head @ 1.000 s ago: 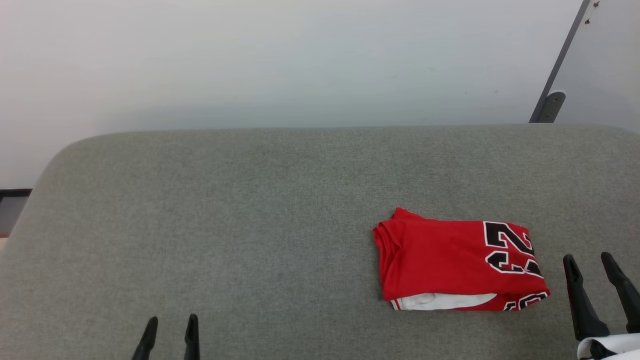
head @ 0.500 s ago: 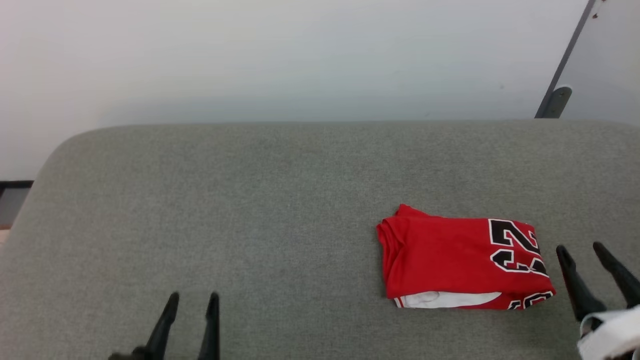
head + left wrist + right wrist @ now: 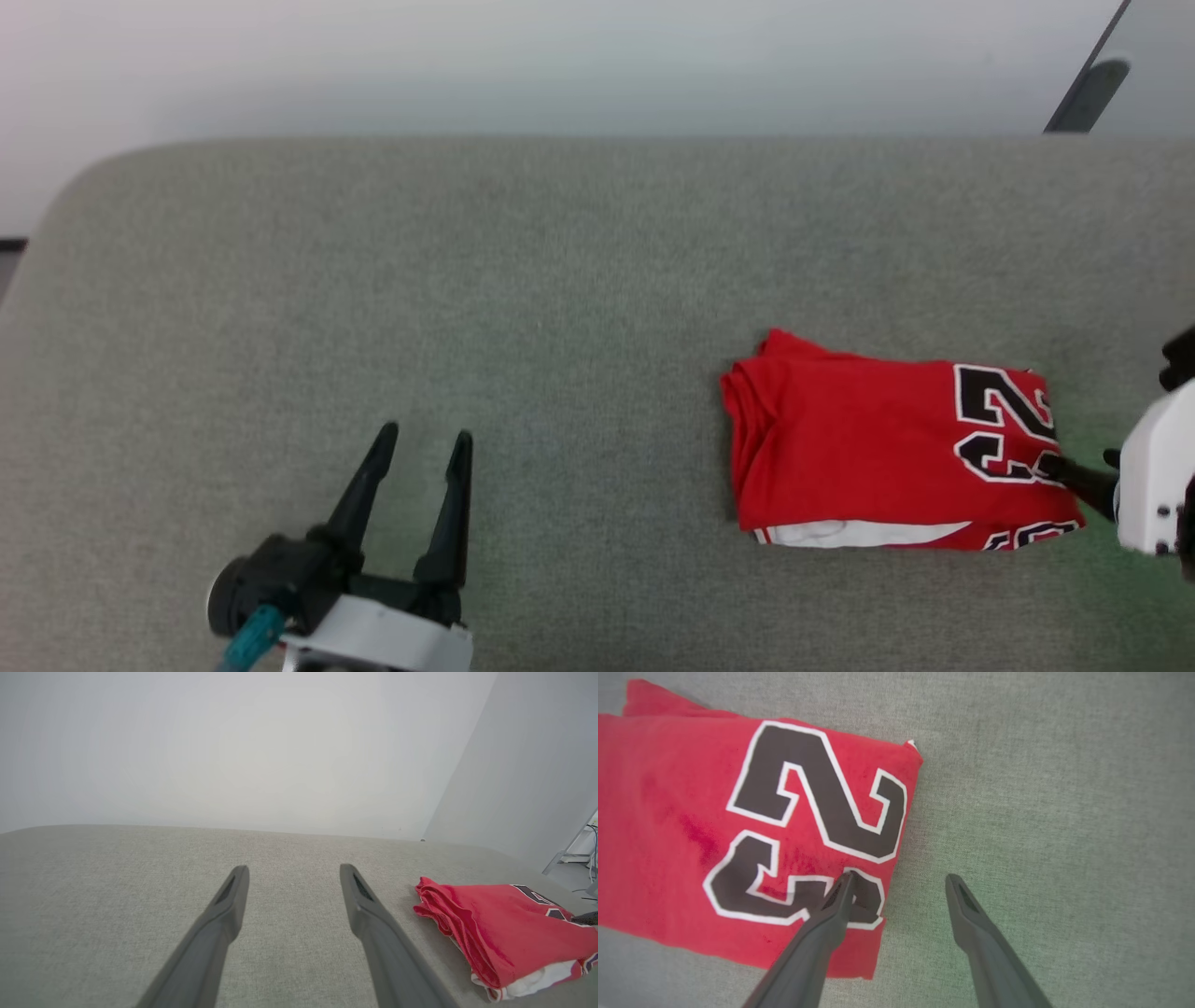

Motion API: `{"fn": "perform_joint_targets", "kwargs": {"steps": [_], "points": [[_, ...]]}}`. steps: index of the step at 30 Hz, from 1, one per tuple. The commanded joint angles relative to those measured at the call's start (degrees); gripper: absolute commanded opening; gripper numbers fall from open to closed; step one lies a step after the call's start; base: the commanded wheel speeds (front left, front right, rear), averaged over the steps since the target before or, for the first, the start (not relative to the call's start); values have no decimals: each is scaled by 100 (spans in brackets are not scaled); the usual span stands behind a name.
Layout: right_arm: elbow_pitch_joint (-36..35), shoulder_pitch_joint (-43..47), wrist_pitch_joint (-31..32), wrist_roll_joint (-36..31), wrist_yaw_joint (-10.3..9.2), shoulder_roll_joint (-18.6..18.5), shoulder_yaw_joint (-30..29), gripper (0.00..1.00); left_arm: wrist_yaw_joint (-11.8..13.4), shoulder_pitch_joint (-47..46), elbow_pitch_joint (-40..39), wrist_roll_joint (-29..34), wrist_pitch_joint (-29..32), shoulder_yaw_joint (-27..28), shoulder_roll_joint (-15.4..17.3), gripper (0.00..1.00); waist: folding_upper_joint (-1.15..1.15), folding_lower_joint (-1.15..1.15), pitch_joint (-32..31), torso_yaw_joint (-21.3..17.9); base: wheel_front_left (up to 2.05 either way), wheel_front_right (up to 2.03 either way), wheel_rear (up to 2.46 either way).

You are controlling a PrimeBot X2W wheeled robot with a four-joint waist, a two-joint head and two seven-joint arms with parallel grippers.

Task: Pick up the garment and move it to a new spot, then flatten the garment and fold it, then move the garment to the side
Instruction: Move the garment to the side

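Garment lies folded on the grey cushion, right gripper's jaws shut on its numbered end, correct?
No: on the right gripper the jaws stand open, straddling that end of the garment, per the right wrist view. Folded on the grey cushion: yes.

Garment (image 3: 868, 448) on cushion (image 3: 467, 280), R side; L hand (image 3: 426, 434) well left.

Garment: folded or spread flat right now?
Folded. The garment is a compact rectangle on the grey cushion; stacked red layers show at one end and white fabric peeks from under its near edge.
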Motion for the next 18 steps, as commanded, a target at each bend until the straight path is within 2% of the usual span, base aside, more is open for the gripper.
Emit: {"fn": "perform_joint_targets", "kwargs": {"steps": [1, 4, 10, 11, 12, 13, 18], "points": [[44, -171, 139, 85, -10, -10, 45, 100, 4, -129, 22, 28, -23, -21, -15, 100, 0, 0, 320, 45, 0, 0, 0], [247, -395, 333, 135, -10, -1, 107, 100, 4, -299, 25, 49, -23, -62, -56, 100, 0, 0, 545, 81, 0, 0, 0], [714, -681, 234, 111, -10, 160, 277, 100, 4, -608, 40, 80, -23, -132, -113, 100, 0, 0, 911, 117, 0, 0, 0], [778, -673, 240, 170, -10, 212, 346, 53, 4, -650, 64, 85, -23, -141, -114, 100, 0, 0, 936, 107, 0, 0, 0], [808, -658, 239, 234, -10, 258, 437, 21, 4, -680, 84, 91, -23, -138, -111, 100, 0, 0, 950, 88, 0, 0, 0], [800, -675, 192, 313, -9, 299, 529, 0, 4, -700, 96, 92, -23, -133, -103, 100, 0, 0, 968, 56, 0, 0, 0], [831, -791, -345, 532, -15, 159, 617, 0, 4, -840, 142, 62, -23, -160, 21, 100, 0, 0, 1014, -176, 0, 0, 0]]}}
